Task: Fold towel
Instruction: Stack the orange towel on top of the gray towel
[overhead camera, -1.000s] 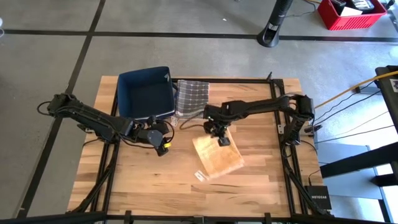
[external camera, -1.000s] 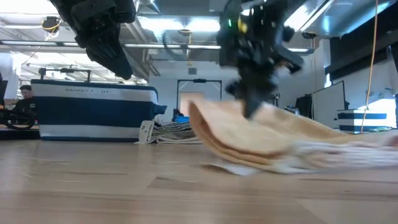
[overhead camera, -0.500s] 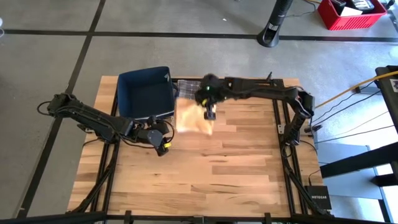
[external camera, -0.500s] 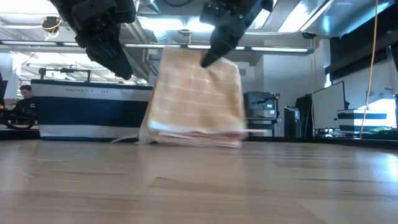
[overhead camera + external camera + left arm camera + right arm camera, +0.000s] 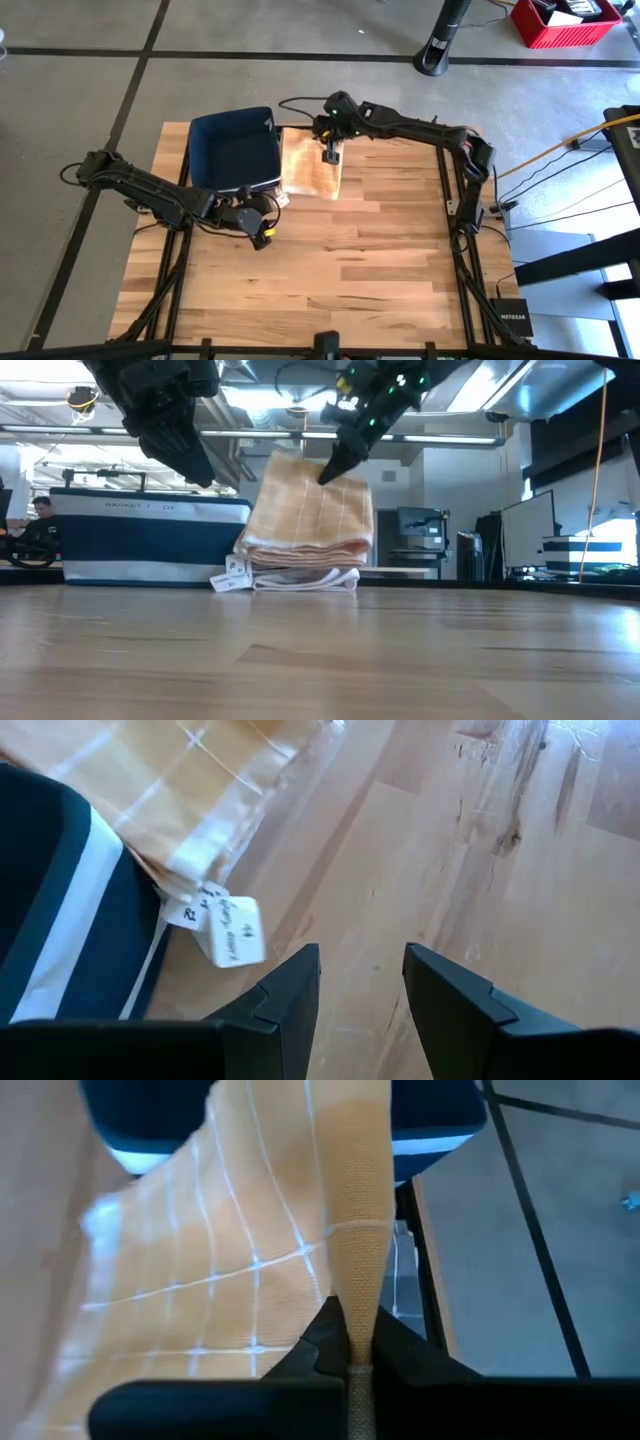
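High view observations place the folded tan towel [image 5: 312, 168] at the far side of the wooden table [image 5: 400, 260], just beside the dark blue basket [image 5: 234, 148] on that basket's right. The towel is seen to be tan or pale orange, crossed by a grid of thin white lines, and folded into a compact rectangle of several layers. In the low view, the towel [image 5: 308, 515] is noted resting on top of a second folded cloth, the grey-and-white towel [image 5: 305, 579], with its far upper edge lifted and its layered, rounded fold edges stacked at the near bottom. A small white tag [image 5: 230, 573] is observed at the base of the stack on the basket side, and the same tag [image 5: 228, 928] is recorded in the left wrist view next to the towel's pale hem. The right gripper [image 5: 329, 153] is found above the towel's far portion, and in the right wrist view its fingers [image 5: 322, 1342] are seen pressed together on a pinched ridge of the tan fabric, which runs up between them. The left gripper [image 5: 262, 232] is located over the table near the basket's near right corner, well apart from the towel; its fingers [image 5: 448, 1000] are seen parted with bare wood visible between them, and nothing is held.
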You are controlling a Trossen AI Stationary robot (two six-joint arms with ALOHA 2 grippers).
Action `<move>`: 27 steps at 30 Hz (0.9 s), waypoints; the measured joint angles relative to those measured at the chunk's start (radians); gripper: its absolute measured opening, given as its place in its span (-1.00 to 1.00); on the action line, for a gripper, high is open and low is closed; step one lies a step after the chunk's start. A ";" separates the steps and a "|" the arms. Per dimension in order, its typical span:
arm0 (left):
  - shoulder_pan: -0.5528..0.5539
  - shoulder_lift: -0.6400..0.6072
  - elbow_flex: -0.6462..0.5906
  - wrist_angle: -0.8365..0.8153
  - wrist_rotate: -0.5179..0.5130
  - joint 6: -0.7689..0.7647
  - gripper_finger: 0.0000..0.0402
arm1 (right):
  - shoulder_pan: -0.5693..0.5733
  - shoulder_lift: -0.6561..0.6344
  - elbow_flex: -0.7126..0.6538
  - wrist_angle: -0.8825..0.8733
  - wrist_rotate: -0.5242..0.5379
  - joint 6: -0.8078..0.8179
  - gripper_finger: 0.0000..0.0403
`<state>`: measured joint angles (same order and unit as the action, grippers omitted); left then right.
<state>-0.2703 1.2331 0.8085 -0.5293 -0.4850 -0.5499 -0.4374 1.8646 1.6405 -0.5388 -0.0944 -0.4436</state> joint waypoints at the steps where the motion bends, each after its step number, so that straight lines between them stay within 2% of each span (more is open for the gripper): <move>1: 0.001 0.000 0.000 0.000 -0.002 0.001 -0.30 | -0.005 0.016 0.000 0.018 -0.004 -0.009 -0.94; 4: 0.005 0.000 0.000 0.004 -0.023 0.006 -0.30 | -0.011 0.061 0.000 0.072 0.006 -0.069 -0.93; 10: 0.006 0.000 0.000 0.006 -0.026 0.000 -0.30 | -0.016 0.147 0.000 0.211 0.105 -0.152 -0.92; 18: 0.004 0.000 0.000 0.012 -0.026 0.000 -0.30 | -0.017 0.220 0.000 0.230 0.340 -0.159 -0.92; 23: 0.004 0.000 0.000 0.019 -0.026 0.000 -0.30 | -0.021 0.226 0.000 0.235 0.325 -0.159 -0.90; 27: 0.004 0.000 0.000 0.018 -0.026 -0.007 -0.30 | -0.021 0.226 0.000 0.222 0.343 -0.154 -0.69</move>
<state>-0.2665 1.2331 0.8085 -0.5117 -0.5110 -0.5569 -0.4587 2.0907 1.6405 -0.3167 0.2482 -0.5978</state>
